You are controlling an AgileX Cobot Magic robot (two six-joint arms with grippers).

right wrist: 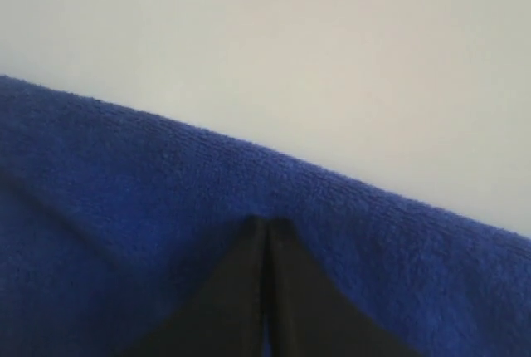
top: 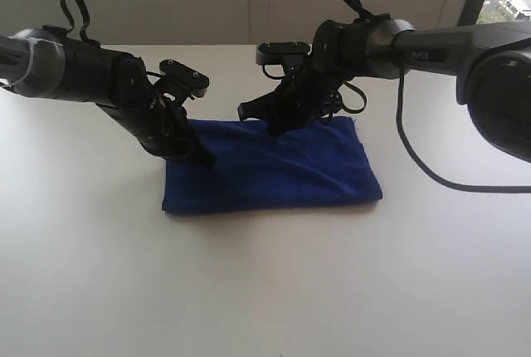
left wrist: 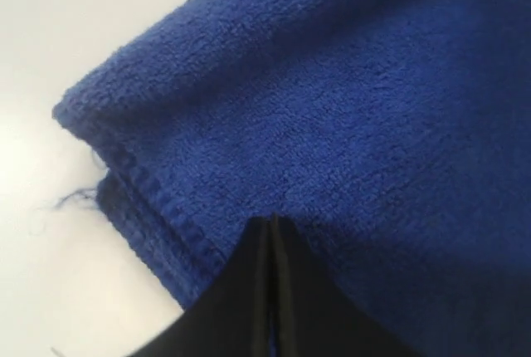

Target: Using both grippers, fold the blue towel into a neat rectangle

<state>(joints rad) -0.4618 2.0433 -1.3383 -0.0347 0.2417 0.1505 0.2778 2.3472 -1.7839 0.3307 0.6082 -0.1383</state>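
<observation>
Blue towel (top: 282, 174) is lying lengthwise across mid-frame, left gripper (top: 206, 158), pinching it, and right gripper (top: 272, 127), closed and empty, both touching its upper edge.

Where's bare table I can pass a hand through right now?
Free: table in front of the blue towel, full width. A black cable crosses the right side. Crowded: the towel's far half, where left tool and right tool sit.

Pair of black jointed arms, both angled inward and downward.
From the left: left arm (top: 66, 66), wrist bent down toward the right, left gripper (top: 202, 156) with fingers nearly shut, pinching the towel. From the right: right arm (top: 448, 46), wrist dropped toward the left, right gripper (top: 272, 127) closed tight, tips set farther back.
</observation>
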